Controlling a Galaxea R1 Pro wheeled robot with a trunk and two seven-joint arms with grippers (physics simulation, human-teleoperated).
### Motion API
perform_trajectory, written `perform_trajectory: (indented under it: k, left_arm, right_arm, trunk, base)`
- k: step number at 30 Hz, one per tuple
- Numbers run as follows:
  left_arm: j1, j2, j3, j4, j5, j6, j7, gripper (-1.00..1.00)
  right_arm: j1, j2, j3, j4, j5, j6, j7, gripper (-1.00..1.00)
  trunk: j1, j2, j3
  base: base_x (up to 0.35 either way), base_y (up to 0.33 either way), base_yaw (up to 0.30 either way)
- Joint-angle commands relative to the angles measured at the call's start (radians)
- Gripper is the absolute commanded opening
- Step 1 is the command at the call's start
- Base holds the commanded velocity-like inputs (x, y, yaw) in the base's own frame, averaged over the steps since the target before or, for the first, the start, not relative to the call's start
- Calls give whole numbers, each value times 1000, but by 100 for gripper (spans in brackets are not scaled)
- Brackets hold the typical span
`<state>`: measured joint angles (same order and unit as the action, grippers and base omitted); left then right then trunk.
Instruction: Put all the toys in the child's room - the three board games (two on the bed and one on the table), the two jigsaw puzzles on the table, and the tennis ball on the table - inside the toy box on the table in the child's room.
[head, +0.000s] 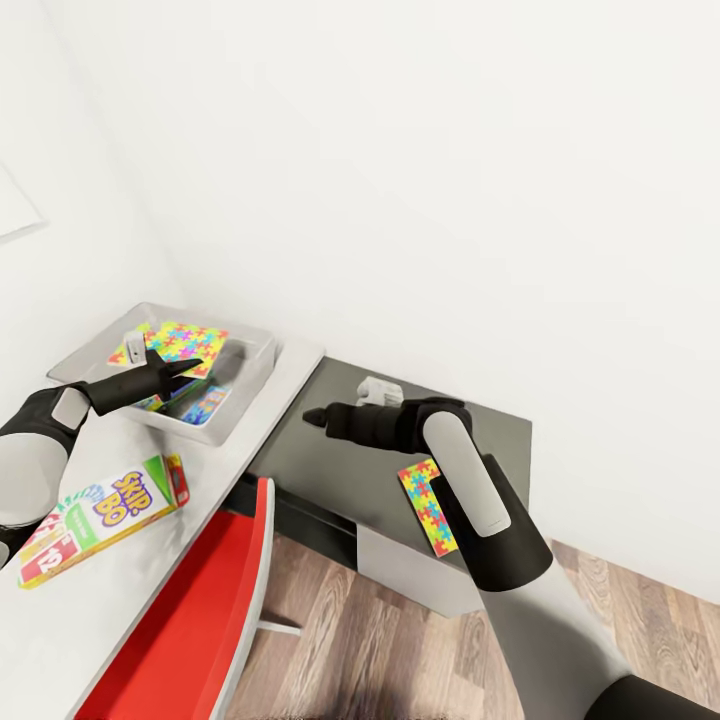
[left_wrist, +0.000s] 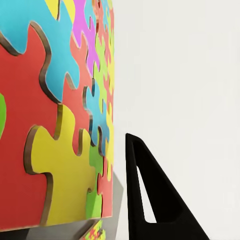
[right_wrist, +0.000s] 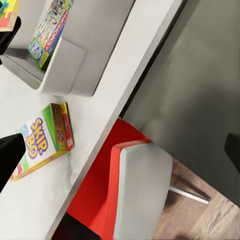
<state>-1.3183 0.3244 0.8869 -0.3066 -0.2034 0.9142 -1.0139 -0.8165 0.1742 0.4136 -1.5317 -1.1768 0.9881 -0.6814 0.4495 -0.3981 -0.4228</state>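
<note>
Left gripper (head: 190, 368): clamped on a jigsaw puzzle (head: 178, 343), held over the toy box (head: 255, 372).
Right gripper (head: 312, 416): above the dark desk corner, spread wide, empty.
Second puzzle (head: 430, 505): flat beside the right arm.

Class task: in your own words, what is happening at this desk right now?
The left tool holds a jigsaw puzzle over the grey toy box, which already contains a board game. A Skip-Bo game lies on the light desk top, and a second puzzle on the dark corner section. The right tool hovers empty.
</note>
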Motion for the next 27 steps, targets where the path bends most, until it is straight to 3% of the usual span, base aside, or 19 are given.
perform_trajectory:
  k: [1,27]
  left_arm:
    - [-2,0,7,0,-10,6,-7,-100]
    - [-54,-5,3,11,-19,15,4,-100]
  right_arm:
    - [-1,0,0,-1,-8,6,-10,100]
    - [-1,0,2,-2,-8,17,-10,100]
  trunk:
    - [1,-2,-3]
    - [1,-2,-45]
  base:
    - [0,0,0]
    - [0,0,0]
